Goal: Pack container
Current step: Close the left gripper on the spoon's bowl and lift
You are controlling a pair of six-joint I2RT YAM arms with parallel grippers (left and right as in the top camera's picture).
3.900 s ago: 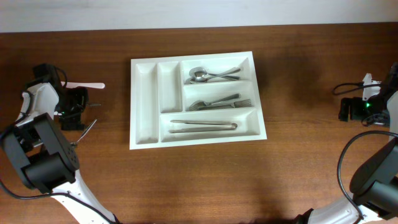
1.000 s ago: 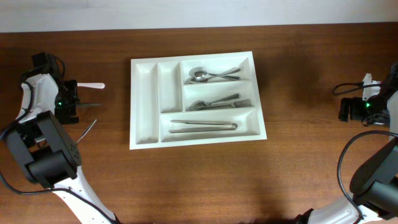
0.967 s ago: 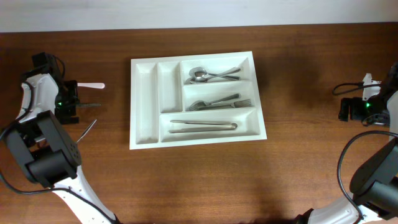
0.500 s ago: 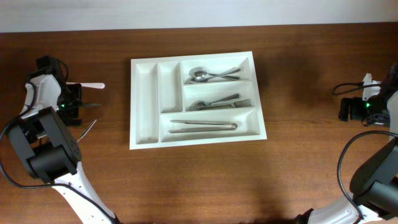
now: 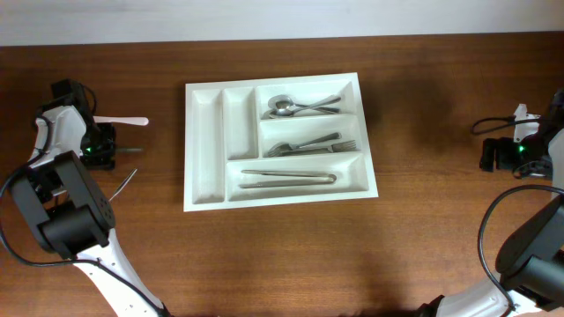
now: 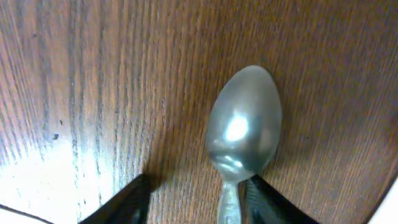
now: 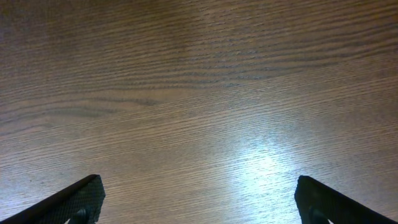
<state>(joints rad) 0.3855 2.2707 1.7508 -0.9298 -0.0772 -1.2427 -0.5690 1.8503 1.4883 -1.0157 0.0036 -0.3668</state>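
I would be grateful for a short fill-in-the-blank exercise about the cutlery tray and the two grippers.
The forks lie in the ___ of the tray's three long compartments. The tray's two narrow compartments hold ___. Between the left gripper's fingers lies a metal ___ on the table. The right gripper is ___.
Missing words: middle; nothing; spoon; open.

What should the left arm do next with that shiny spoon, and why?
Probably close the left gripper on the shiny metal spoon. The left wrist view shows its open fingers either side of the handle on the wooden table, gripping nothing yet. The white plastic cutlery tray already holds spoons in its top compartment.
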